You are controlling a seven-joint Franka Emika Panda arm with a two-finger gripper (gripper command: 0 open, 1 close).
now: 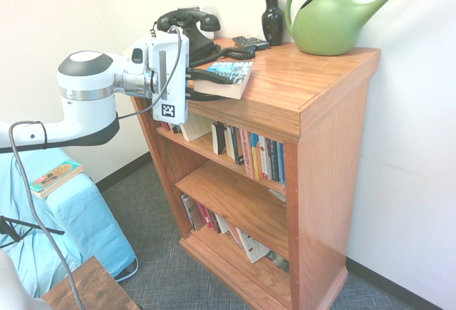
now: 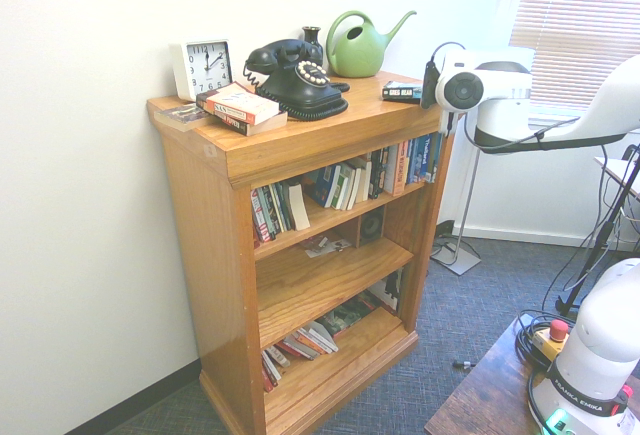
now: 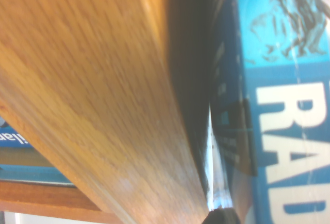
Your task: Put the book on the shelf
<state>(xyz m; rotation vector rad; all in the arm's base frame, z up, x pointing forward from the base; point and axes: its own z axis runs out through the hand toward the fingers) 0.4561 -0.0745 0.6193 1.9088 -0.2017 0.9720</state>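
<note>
The book (image 1: 229, 75) lies flat on the top board of the orange-brown bookcase (image 1: 313, 82), at its front edge, right of the middle, with its blue cover facing up. My gripper (image 1: 212, 86) reaches in level from the left, one finger over the book's near edge and one under it, shut on the book. From the opposite side the book (image 2: 403, 92) shows at the top's right end, beside the white wrist. The wrist view shows its blue cover (image 3: 289, 105) with large white letters. The shelf (image 1: 206, 146), lined with upright books, runs just below the top board.
On the top stand a black telephone (image 1: 189, 25), a dark vase (image 1: 273, 18), a green watering can (image 1: 335, 18), a white clock (image 2: 205, 65) and an orange-and-white book (image 2: 240, 107). A blue-draped seat (image 1: 71, 217) bearing a thin book (image 1: 53, 177) stands left of the bookcase.
</note>
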